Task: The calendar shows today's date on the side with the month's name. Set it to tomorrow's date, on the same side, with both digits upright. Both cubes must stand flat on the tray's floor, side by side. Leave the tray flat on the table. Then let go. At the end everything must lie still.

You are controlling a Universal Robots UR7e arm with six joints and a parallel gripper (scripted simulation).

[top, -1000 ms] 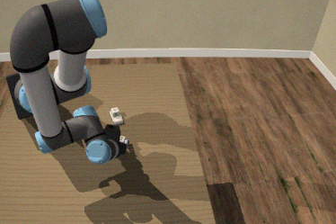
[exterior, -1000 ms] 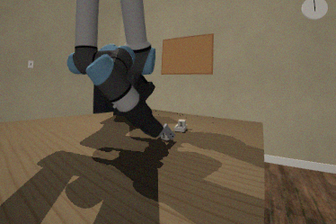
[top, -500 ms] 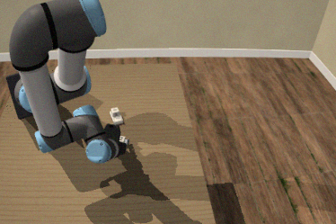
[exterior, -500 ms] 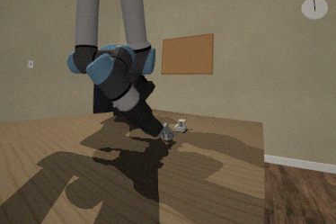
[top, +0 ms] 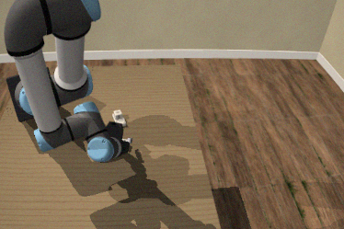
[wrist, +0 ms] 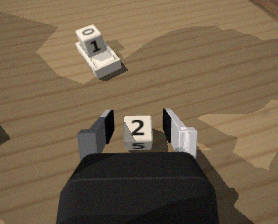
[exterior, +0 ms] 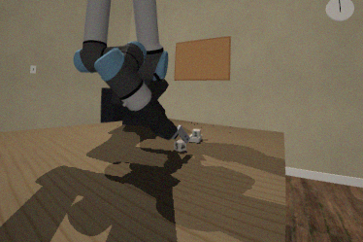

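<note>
In the wrist view a white cube (wrist: 137,131) rests on the table between my open fingers, showing 2 on top and 5 on its near side. My gripper (wrist: 138,119) (exterior: 178,139) (top: 127,139) is open, with gaps on both sides of the cube. Farther back to the left the white tray (wrist: 106,64) (exterior: 196,139) (top: 120,120) lies flat with the other cube (wrist: 90,41) standing in its far half, showing 1 on the near side and 0 on top. The tray's near half is bare. The first cube also shows in the exterior view (exterior: 180,146).
The wooden table top (top: 152,105) ends at an edge to the right, with plank floor (top: 267,128) beyond. The arm's base (top: 18,100) stands at the table's left. A cork board (exterior: 202,58) and a clock (exterior: 339,8) hang on the walls.
</note>
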